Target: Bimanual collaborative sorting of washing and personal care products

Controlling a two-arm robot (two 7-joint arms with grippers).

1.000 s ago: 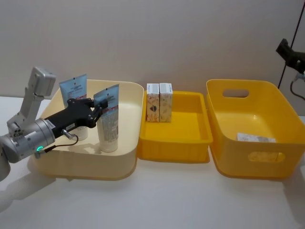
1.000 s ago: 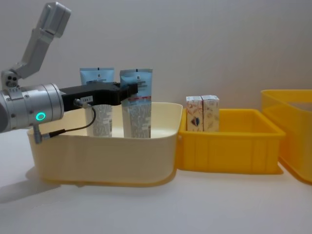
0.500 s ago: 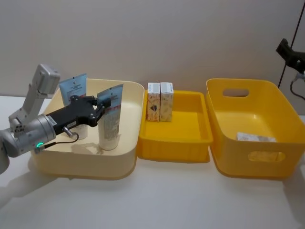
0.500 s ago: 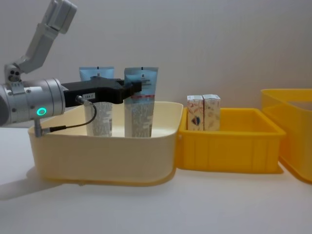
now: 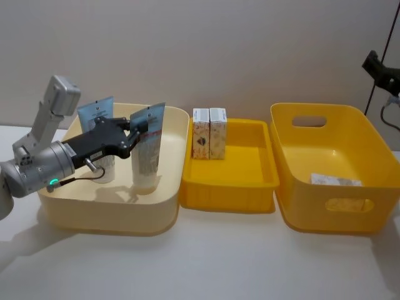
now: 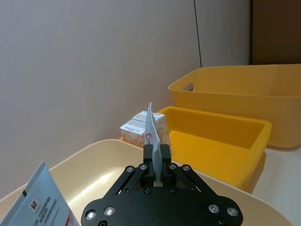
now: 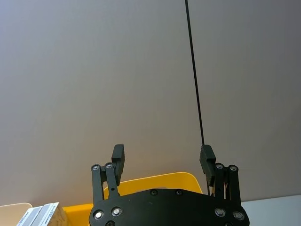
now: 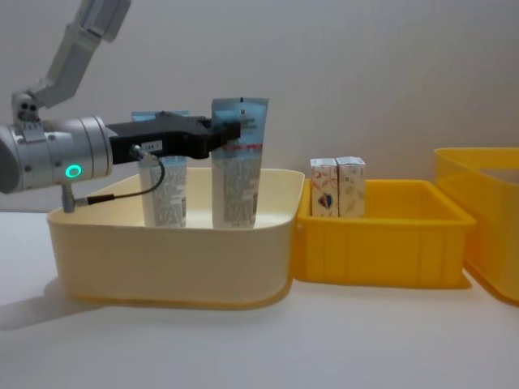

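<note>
Two light-blue tubes stand in the cream bin point(image 5: 112, 219). My left gripper point(image 5: 139, 129) reaches in from the left and is shut on the upper part of the nearer tube point(image 5: 149, 150), holding it upright. The chest view has this tube point(image 8: 238, 182) at the gripper's fingertips. In the left wrist view the fingers point(image 6: 148, 162) pinch the tube's thin edge point(image 6: 151, 125). The second tube point(image 5: 95, 112) stands behind, partly hidden by the gripper. Two white cartons point(image 5: 209, 134) stand at the back left of the yellow tray point(image 5: 228, 187). My right gripper point(image 7: 162, 160) is open, facing the wall.
A large yellow bin point(image 5: 337, 209) with handle cut-outs stands at the right, with a white carton point(image 5: 336, 180) lying flat inside. My right gripper is at the back right edge, with a thin dark line on the wall behind it. Bare white table lies in front of the bins.
The left gripper has risen a little and shifted right with the tube, so the tube's top stands higher above the cream bin's rim. Nothing else has moved.
</note>
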